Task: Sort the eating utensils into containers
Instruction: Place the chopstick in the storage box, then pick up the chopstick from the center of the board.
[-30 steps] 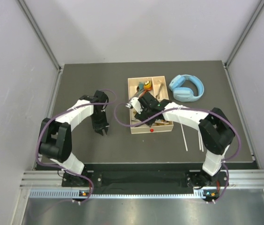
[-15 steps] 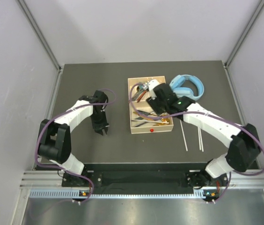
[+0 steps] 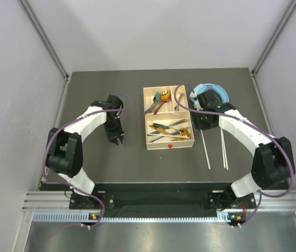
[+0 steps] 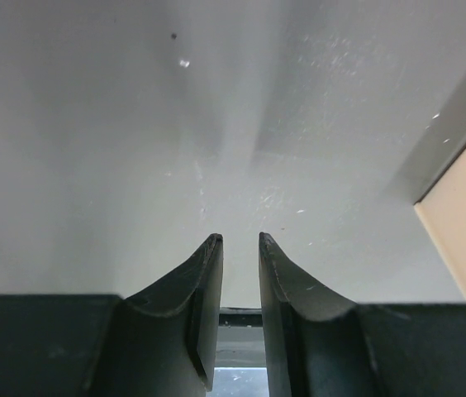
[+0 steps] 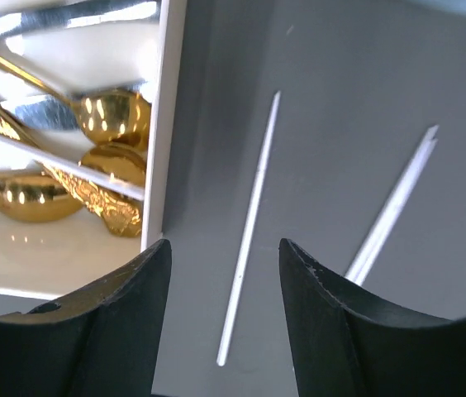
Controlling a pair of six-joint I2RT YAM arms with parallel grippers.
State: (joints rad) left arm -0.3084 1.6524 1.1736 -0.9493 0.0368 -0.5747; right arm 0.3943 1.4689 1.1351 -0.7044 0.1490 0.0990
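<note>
Within the cream tray [image 3: 146, 118], gold spoons [image 5: 109, 116] are lying heaped in the large near section, and other cutlery is resting in the two far sections. Just right of the tray, pale chopsticks [image 5: 249, 223] are lying on the dark table [image 3: 95, 89]. The right gripper [image 5: 225, 248] is hovering over them, jaws spread and empty, near the light-blue headphones [image 3: 219, 92]. The left gripper [image 4: 240, 240] is hanging well left of the tray, fingers barely parted, gripping nothing.

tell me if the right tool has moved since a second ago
Yes. In the top view the right tool went from over the cream tray rightward, off it, to above the chopsticks.
</note>
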